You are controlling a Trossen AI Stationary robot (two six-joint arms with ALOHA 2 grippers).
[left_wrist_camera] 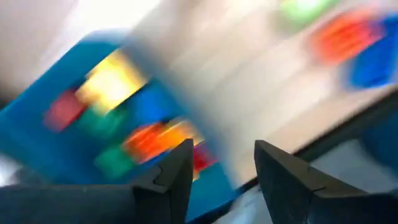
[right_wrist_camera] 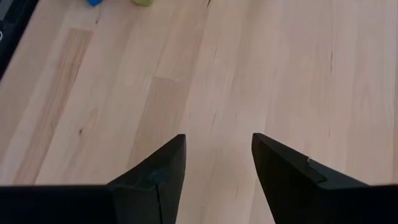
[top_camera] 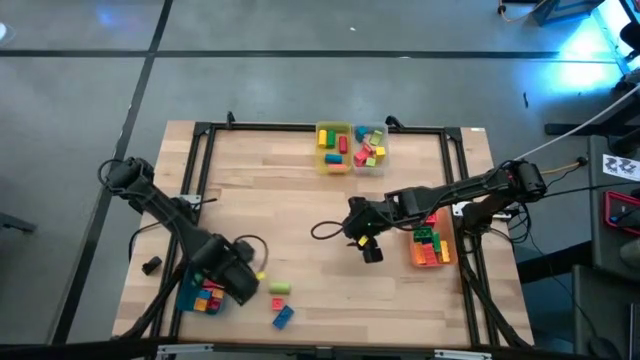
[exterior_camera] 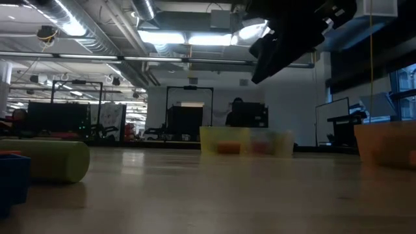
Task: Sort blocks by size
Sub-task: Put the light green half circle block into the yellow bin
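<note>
While the left gripper (left_wrist_camera: 217, 171) hangs over the teal bin (top_camera: 190, 296) at the near left corner of the bench (top_camera: 300, 210), its jaws are spread with nothing between them. Sorted blocks (top_camera: 209, 297) lie in that bin, and more fill the yellow bin (top_camera: 333, 147), the clear bin (top_camera: 369, 148) and the orange bin (top_camera: 431, 245). A green block (top_camera: 279, 288) and a blue block (top_camera: 283, 317) lie loose on the bench just beside the teal bin. The right gripper (right_wrist_camera: 214, 162) waits mid-bench, jaws apart and empty. Moving off, the left arm could bump the teal bin or knock the loose blocks away, because they lie so close.
</note>
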